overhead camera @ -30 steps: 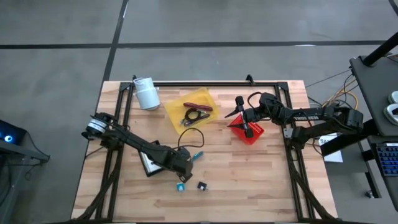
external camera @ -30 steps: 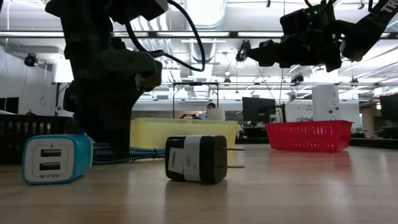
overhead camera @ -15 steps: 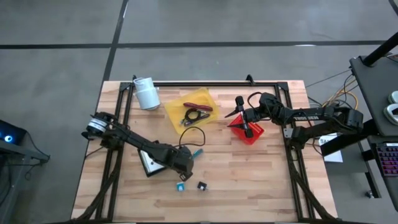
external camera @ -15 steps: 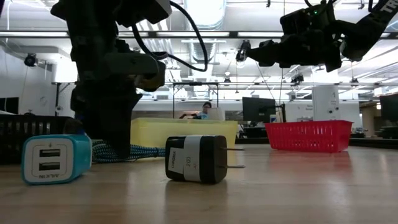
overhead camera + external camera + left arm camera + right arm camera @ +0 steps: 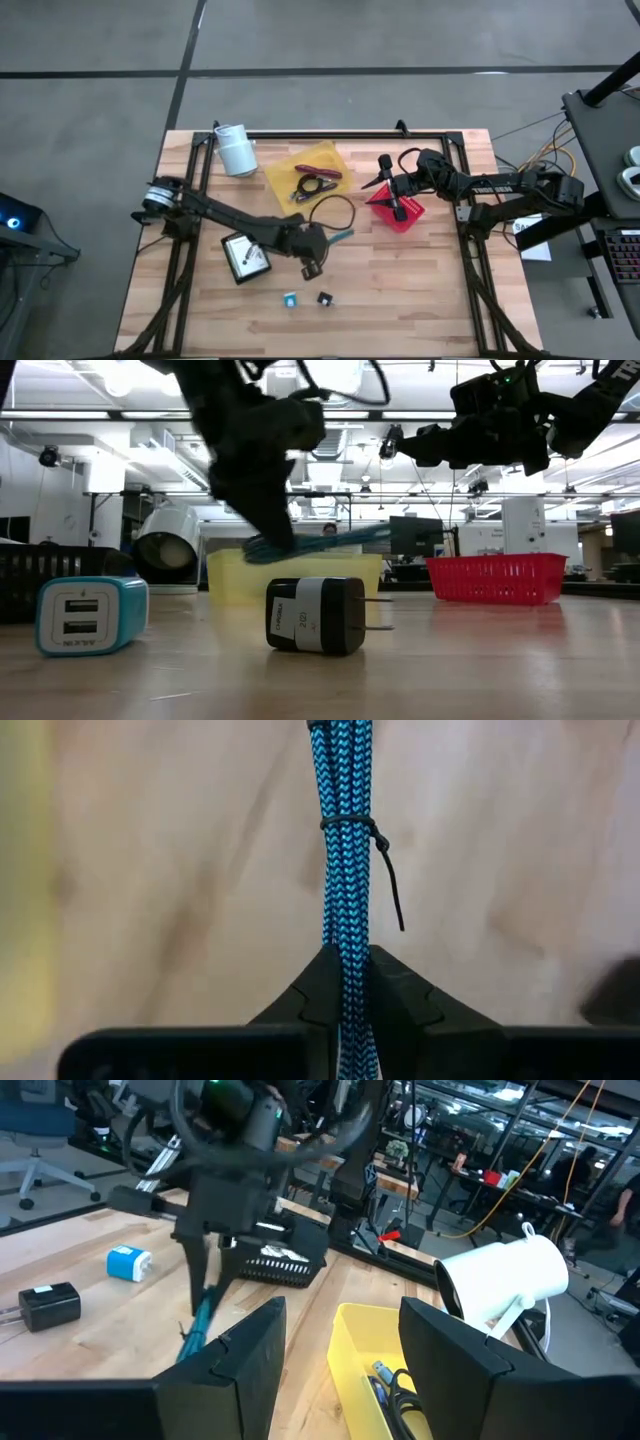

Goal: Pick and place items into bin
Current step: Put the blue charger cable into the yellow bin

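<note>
My left gripper (image 5: pixel 316 245) is shut on a teal braided cable bundle (image 5: pixel 347 870) tied with a black tie, near the table's middle. In the low view the bundle (image 5: pixel 325 541) hangs above the wood. A small blue charger cube (image 5: pixel 289 299) and a black one (image 5: pixel 324 297) lie on the table nearer the front edge. The yellow bin (image 5: pixel 322 157) holds a magenta bar and dark items. My right gripper (image 5: pixel 386 186) waits open above the red basket (image 5: pixel 410 216). My left gripper pinches one end of the cable bundle (image 5: pixel 347 948) between its two fingers. The fingers slant down from above, and the bundle runs on out past their tips, along them. It sticks out roughly level toward the table's right (image 5: pixel 350 536), lifted clear of the table.
A white roll (image 5: pixel 236 150) lies at the far left corner. A black tray with a white-faced device (image 5: pixel 246 258) sits left of my left gripper. Black frame rails (image 5: pixel 330 135) run along the table's far and side edges. Bare wood lies to the near right.
My left gripper has risen and moved toward the table's right and far edges, carrying the teal cable bundle. The bundle lay on the wood before and now hangs clear of it. The arm has swung off the white-faced device, which now shows.
</note>
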Controlling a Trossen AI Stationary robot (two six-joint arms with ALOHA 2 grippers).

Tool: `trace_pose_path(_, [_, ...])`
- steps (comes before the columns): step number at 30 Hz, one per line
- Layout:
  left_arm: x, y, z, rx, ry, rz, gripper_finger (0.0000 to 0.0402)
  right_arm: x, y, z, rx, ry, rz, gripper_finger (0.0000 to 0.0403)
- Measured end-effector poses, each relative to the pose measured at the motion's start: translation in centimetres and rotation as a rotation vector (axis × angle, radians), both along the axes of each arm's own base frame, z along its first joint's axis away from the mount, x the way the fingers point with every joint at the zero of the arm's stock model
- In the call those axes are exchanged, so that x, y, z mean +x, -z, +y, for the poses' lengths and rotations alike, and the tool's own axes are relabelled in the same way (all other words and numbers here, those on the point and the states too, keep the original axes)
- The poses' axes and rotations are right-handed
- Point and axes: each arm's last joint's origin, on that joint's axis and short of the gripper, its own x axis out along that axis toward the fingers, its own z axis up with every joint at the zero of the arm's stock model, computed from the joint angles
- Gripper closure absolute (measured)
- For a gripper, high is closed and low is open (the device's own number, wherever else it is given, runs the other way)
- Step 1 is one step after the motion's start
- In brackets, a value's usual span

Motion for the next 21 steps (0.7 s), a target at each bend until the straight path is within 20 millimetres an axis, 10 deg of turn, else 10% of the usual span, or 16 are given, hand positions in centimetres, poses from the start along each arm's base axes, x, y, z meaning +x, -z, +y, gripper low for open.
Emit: trace_pose_path(21, [1.1, -3.4, 10.1, 0.298, -0.049, 0.054, 0.0379, 0.0, 0.1, 0.0, 0.004, 0.0, 0.012, 0.022])
